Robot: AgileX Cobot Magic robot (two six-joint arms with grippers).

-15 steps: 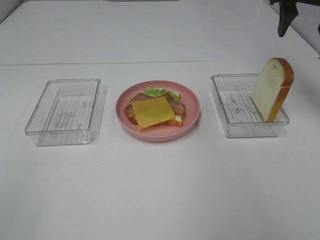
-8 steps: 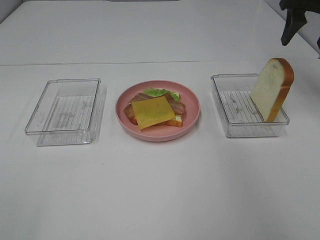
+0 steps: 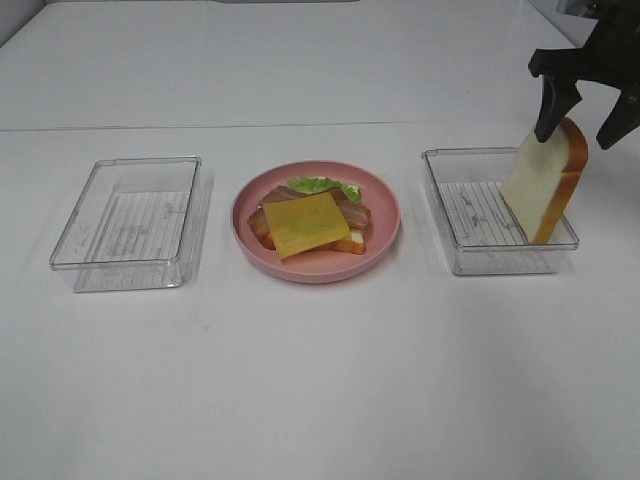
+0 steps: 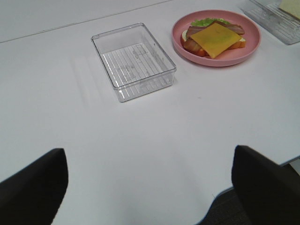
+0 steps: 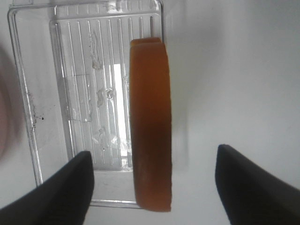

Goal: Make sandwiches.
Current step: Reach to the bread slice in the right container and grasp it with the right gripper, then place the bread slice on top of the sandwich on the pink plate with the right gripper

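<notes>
On the pink plate [image 3: 386, 216] lies a partial sandwich: a yellow cheese square [image 3: 305, 222] on top, bacon strips [image 3: 351, 208], green lettuce [image 3: 320, 185] and a bread slice underneath. A second white bread slice [image 3: 545, 182] with orange-brown crust stands on edge against the right wall of the right clear tray [image 3: 470, 258]. My right gripper [image 3: 576, 138] is open, its fingers on either side of that slice's top. In the right wrist view the crust [image 5: 150, 122] runs between the spread fingers of the right gripper [image 5: 154, 154]. My left gripper [image 4: 149, 152] is open and empty, far from the plate [image 4: 253, 35].
An empty clear tray [image 3: 125, 263] sits left of the plate; the left wrist view shows that tray [image 4: 140, 80] as well. The white table ends close below the left gripper in the left wrist view.
My right gripper has come down from the top right corner onto the standing bread slice, its fingers narrowing slightly. The plate, the trays and the slice have not moved.
</notes>
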